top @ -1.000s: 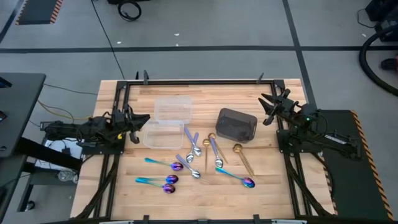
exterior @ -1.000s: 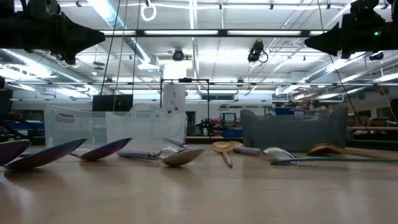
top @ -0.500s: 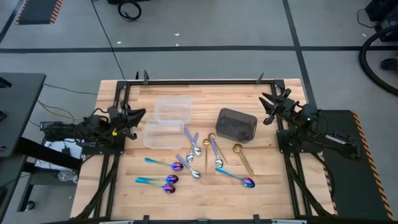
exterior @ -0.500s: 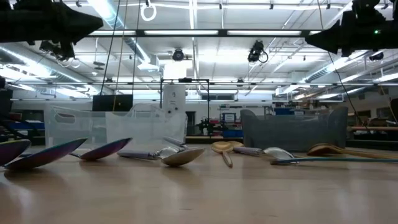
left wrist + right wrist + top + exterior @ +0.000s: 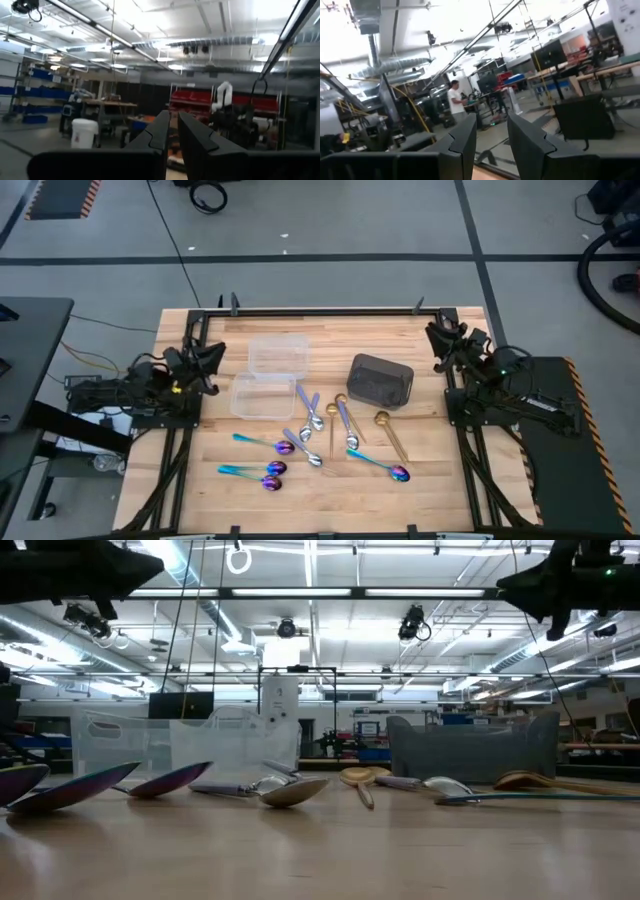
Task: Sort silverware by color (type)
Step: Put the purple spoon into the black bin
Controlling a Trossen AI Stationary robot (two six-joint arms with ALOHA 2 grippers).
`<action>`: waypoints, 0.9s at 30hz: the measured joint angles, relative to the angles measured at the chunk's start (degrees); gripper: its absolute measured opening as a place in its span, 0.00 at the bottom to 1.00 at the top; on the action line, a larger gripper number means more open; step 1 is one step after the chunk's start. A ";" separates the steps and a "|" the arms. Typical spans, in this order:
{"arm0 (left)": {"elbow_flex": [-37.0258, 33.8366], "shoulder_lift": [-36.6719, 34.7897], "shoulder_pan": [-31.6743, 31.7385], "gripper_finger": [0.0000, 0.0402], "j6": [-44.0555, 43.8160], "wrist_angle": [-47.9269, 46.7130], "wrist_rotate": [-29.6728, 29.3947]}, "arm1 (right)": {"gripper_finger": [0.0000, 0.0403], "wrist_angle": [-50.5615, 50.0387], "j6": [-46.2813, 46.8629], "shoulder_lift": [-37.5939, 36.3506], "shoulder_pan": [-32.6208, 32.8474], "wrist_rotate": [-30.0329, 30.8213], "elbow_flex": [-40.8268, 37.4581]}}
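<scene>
The left fingers (image 5: 172, 137) are set narrowly apart, the right fingers (image 5: 490, 142) rather wider; nothing is held by either, both being raised toward the room at 9 and 3 o'clock. The spoons (image 5: 318, 435) are left scattered unsorted at 6 o'clock on the wooden tabletop (image 5: 420, 490), just below two clear containers (image 5: 270, 375) and a dark grey bin (image 5: 380, 380), apparently awaiting sorting. Beyond, a bright workshop with a person (image 5: 455, 102) is seen.
</scene>
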 joint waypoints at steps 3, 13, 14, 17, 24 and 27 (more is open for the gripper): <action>0.20 3.42 1.68 0.10 0.07 -0.07 0.11 | 0.30 -0.61 0.24 1.05 0.00 -0.06 0.01; 4.28 19.19 8.05 0.10 1.76 0.70 6.91 | 0.26 -3.99 -0.96 19.33 0.85 -7.96 7.31; 4.28 20.35 8.41 0.10 1.38 0.62 6.82 | 0.26 -4.44 -1.14 21.80 1.21 -8.25 8.21; 4.26 23.13 8.78 0.10 -1.65 0.18 6.83 | 0.26 -5.14 -1.35 29.17 2.87 -8.28 10.16; 11.84 26.75 10.12 0.10 -4.53 -14.27 8.19 | 0.26 -6.63 -1.35 45.70 9.79 -3.66 17.15; 14.43 28.22 11.11 0.10 -3.32 -16.85 8.55 | 0.26 -9.60 -1.73 52.58 12.87 -0.34 21.51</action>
